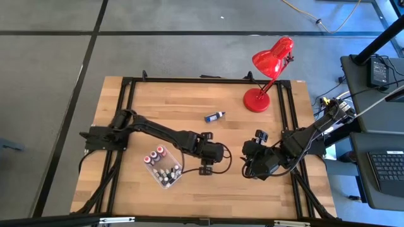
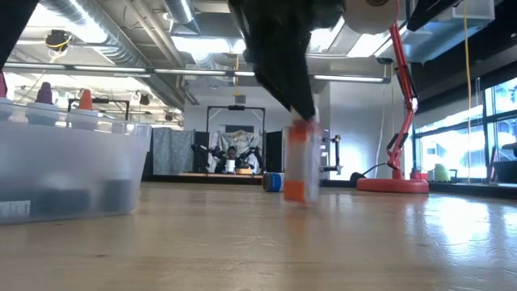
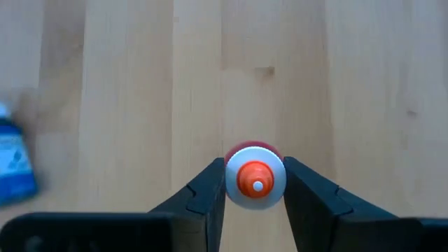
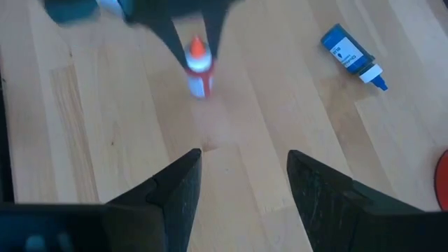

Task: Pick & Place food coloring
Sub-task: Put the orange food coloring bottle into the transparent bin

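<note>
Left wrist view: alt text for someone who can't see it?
Seen from above, the left hand has its two dark fingers against an upright orange-tipped dropper bottle just above the wooden table. A blue bottle lies at the picture's edge.

Counted on the bench [image 1: 189, 107]: one clear tray [image 1: 174, 180] with several small bottles [image 1: 156, 156], exact number unclear; one blue bottle [image 1: 214, 116] lying loose; one orange-capped bottle [image 3: 255, 183] held upright just above it; one red lamp [image 1: 268, 72]; two arms.

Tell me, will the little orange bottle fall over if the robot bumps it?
Probably not. The orange bottle hangs upright in the left gripper, clear of the table, so a sideways nudge is unlikely to tip it over. If it were lying loose, its round body would likely roll on the smooth table. The left gripper brackets its cap, which should steady it.
</note>
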Available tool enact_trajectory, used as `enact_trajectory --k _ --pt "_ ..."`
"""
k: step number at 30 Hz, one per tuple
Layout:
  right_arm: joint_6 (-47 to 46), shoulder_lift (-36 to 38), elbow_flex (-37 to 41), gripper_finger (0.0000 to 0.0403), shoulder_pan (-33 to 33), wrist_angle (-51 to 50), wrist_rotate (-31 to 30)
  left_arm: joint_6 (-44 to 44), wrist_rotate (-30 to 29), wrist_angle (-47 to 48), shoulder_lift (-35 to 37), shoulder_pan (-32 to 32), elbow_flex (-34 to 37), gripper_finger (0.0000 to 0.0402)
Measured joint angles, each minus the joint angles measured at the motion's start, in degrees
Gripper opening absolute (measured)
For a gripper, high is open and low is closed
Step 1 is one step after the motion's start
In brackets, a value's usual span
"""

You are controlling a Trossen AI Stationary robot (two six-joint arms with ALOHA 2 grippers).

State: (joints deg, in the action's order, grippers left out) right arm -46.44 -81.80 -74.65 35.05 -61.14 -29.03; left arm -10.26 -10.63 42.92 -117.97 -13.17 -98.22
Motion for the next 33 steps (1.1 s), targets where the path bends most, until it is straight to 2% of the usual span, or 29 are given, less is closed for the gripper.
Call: enact_trajectory --k 2,6,9,14,17,21,26,33 --pt "0.0 0.0 0.0 0.0213 0.0 0.0 0.0 -2.9 -1.1 2.6 2.3 -0.7 0.0 0.0114" --pt "-1.0 0.0 0.0 0.0213 0.0 0.0 -1.2 -14.3 -4.3 11.0 7.6 -2.6 -0.1 0.0114" --pt "-1.3 0.0 0.0 0.0213 0.0 0.0 -2.7 -26.3 -6.0 18.9 11.0 -4.9 -0.1 0.0114" --pt "-1.3 0.0 0.0 0.0213 0.0 0.2 -2.9 -48.9 -15.2 31.9 13.9 -11.4 -0.1 0.0114" --pt "-1.3 0.0 0.0 0.0213 0.0 0.3 -2.9 -61.3 -18.6 38.7 14.3 -15.3 -0.1 0.0114" --pt "-1.3 0.0 0.0 0.0213 0.0 0.6 -2.9 -72.0 -19.5 40.2 14.3 -19.2 0.5 0.0114" --pt "-1.3 0.0 0.0 0.0213 0.0 0.6 -2.9 -84.9 -19.5 41.7 14.3 -22.4 4.5 0.0114" --pt "-1.3 0.0 0.0 0.0213 0.0 2.1 -2.9 -96.0 -19.0 40.8 14.3 -24.8 12.7 0.0114"
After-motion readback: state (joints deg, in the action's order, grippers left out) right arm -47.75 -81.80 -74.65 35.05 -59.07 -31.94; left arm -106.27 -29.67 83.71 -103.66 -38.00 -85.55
